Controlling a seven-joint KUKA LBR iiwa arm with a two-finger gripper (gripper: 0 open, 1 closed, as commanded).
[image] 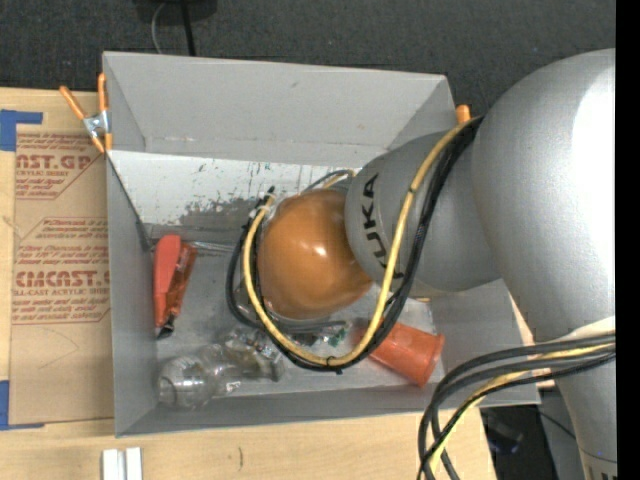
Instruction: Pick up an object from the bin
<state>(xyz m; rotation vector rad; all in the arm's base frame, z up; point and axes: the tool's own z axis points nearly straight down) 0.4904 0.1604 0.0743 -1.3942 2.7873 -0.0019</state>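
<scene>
tool (305,333) at centre, state cannot tell | clear crumpled thing (205,376) just lower-left

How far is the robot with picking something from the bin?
Done: the arm reaches into the bin's middle. In hand: whether it grips anything is hidden under its orange cover. Left: the red tool, clear plastic piece and orange cup lie on the floor; lifting remains.

Bright, even light falls from overhead. A soft white highlight sits near the middle of the orange cover (310,258), and the silver arm (540,188) gleams pale at 3 o'clock. The bin (280,108) has an evenly lit wall at 12 o'clock, while shadow pools on its floor beneath the cover, toward 6 o'clock.
</scene>
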